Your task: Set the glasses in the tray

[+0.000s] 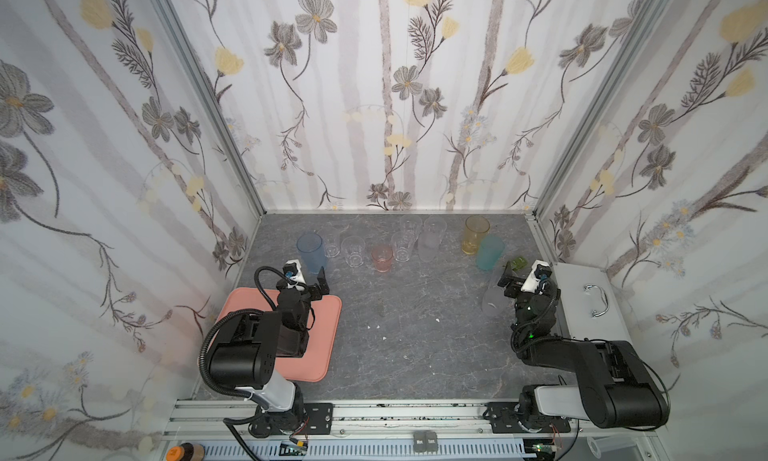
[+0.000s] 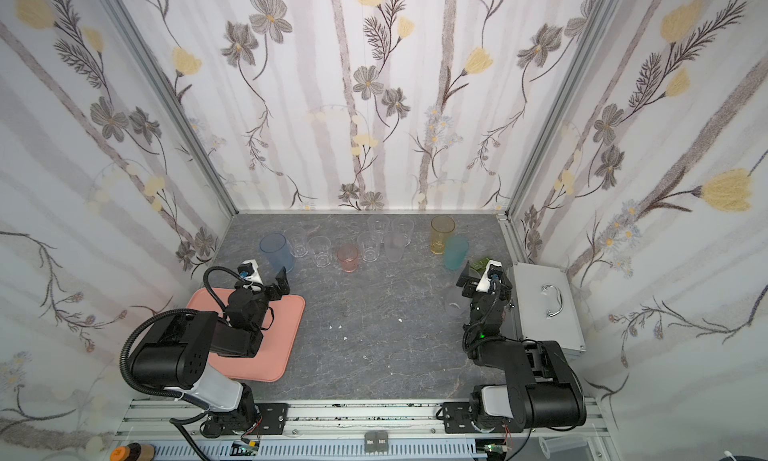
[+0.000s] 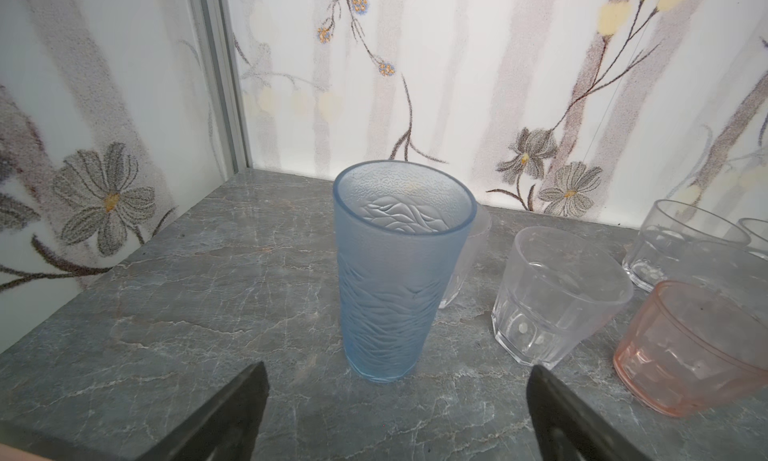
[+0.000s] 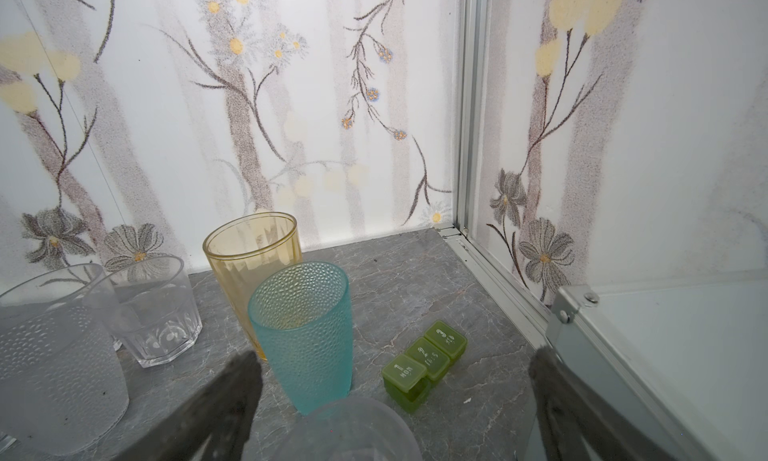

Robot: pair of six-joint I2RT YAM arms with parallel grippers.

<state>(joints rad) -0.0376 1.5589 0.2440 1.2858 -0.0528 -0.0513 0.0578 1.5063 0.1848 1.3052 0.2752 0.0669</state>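
Blue frosted tumbler (image 3: 390,280) faces left gripper (image 3: 397,371) — spread wide, empty, like right gripper (image 4: 395,353); sloppy closing may topple clear glass (image 3: 465,255) just behind

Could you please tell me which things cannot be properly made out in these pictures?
Flat salmon-pink rectangular tray: much of its floor lies hidden beneath the left arm in both top views.
Small clear glass: left wrist view, mostly behind the tall frosted blue tumbler.
Frosted clear tumbler: right wrist view, cut off by the bottom edge.
Green three-lidded pill box: both top views, too small to read its lids.
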